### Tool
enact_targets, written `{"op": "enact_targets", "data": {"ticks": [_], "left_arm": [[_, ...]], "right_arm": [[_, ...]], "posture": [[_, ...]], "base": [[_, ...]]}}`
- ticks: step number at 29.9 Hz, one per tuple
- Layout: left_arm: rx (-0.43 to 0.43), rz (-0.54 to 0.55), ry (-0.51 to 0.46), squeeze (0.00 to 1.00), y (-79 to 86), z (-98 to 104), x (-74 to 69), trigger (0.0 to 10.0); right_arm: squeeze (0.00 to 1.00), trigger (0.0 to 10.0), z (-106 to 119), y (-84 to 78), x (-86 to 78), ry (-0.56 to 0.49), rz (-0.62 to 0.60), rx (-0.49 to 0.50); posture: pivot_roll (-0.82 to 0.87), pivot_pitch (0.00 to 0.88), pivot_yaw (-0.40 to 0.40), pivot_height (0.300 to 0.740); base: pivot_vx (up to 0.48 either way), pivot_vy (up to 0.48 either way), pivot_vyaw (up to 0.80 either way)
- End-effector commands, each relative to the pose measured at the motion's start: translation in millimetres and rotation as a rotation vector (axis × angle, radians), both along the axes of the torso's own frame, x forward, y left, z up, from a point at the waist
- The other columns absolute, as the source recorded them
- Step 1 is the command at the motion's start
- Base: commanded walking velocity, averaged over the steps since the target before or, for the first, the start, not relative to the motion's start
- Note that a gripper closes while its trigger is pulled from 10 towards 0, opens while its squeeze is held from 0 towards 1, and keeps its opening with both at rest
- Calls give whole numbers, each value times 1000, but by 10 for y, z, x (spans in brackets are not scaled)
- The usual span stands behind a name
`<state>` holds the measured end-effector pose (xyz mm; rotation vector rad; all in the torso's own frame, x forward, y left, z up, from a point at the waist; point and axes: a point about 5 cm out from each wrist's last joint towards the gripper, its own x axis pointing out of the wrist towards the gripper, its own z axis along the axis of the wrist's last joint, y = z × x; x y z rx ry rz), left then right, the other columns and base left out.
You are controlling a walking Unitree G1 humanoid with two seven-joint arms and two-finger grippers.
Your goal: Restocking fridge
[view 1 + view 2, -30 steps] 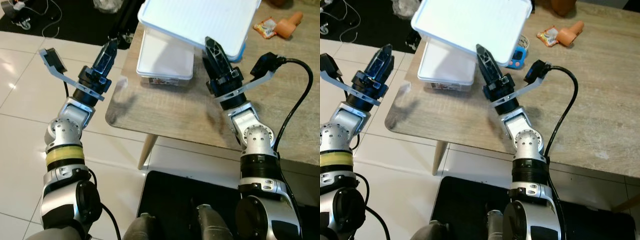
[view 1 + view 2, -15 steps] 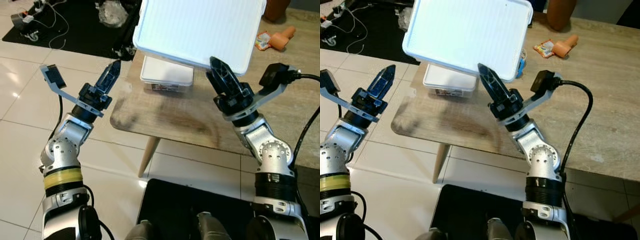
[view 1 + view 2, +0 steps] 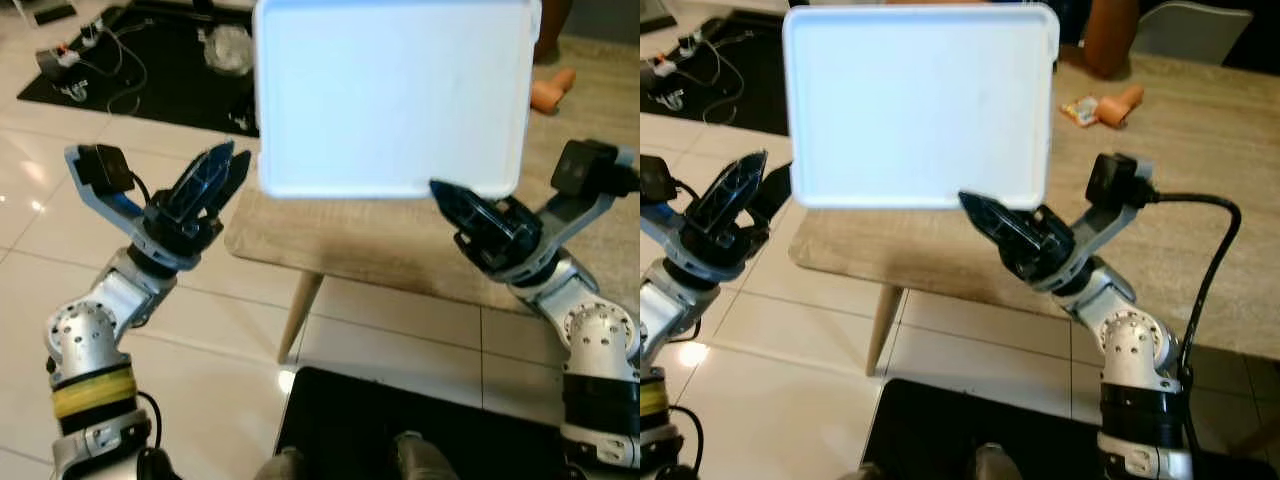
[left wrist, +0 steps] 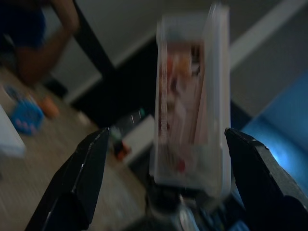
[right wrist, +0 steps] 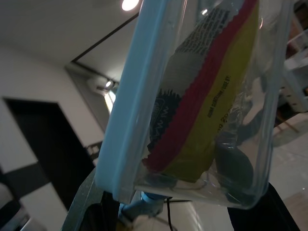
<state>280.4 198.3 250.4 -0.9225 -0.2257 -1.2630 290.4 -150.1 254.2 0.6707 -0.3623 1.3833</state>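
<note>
Container: a clear plastic box (image 3: 395,95) with a white lid is raised in the air above the near edge of the wooden surface (image 3: 1200,260), with its flat white face turned toward the head camera.
Contents: in the right wrist view, a yellow and red packet (image 5: 211,91) lies inside the box, behind the clear wall.
Right end effector (image 3: 980,213): it grasps the lower edge of the box, near the right corner.
Left end effector (image 3: 222,168): its two black fingers are spread apart, just beside the lower left corner of the box, and they touch nothing.
Surface items: an orange object (image 3: 1122,100) and a small snack packet (image 3: 1081,109) lie further back.
Floor: white tiles (image 3: 200,340) and a black mat (image 3: 140,70) with cables.
</note>
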Motion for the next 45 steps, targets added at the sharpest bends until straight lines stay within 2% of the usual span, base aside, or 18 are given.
{"op": "enact_targets", "data": {"ticks": [1, 8, 18, 20, 25, 26, 32, 37, 38, 45], "left_arm": [[50, -35, 14, 0, 11, -18, -50, 10000], [68, -23, 21, 0, 62, 32, -18, 10000], [94, -45, 1, 0, 36, 44, -20, 10000], [98, -49, -9, 0, 32, 51, -23, 10000], [177, -35, -92, 0, -19, 60, -56, 10000], [173, -65, -102, 1000, -19, 74, -76, 10000], [186, -102, -117, 1000, -5, 100, -102, 10000], [201, -94, -110, 1000, 11, 102, -73, 10000], [204, -114, -123, 0, 19, 106, -88, 10000], [209, -133, -129, 0, 33, 97, -103, 10000]], "right_arm": [[0, 0, 33, 17, -66, -43, 56, -31], [0, 0, 1, 42, -102, -58, 117, -115], [0, 0, -47, 42, -128, -59, 160, -208], [0, 0, -52, 41, -126, -57, 161, -212], [0, 0, -62, 41, -119, -54, 161, -219], [0, 0, -65, 38, -115, -54, 159, -222], [0, 0, -56, 19, -96, -59, 151, -225], [0, 0, 2, -9, -92, -70, 149, -181], [0, 0, 17, -20, -90, -74, 145, -170], [0, 0, 40, -54, -82, -79, 132, -151]], "posture": [[-16, 181, 10, 740], [-18, 181, 11, 740], [-30, 183, 9, 740], [-30, 183, 9, 740], [-32, 185, 10, 740], [-32, 185, 10, 740], [-32, 185, 10, 740], [-32, 185, 10, 740], [-32, 185, 9, 740], [-33, 185, 11, 740]], "base": [[0, 0, 0], [0, 0, 0], [0, 0, 0], [0, 0, 0], [0, 0, 0], [0, 0, 0], [0, 0, 0], [0, 0, 0], [0, 0, 0], [0, 0, 0]]}}
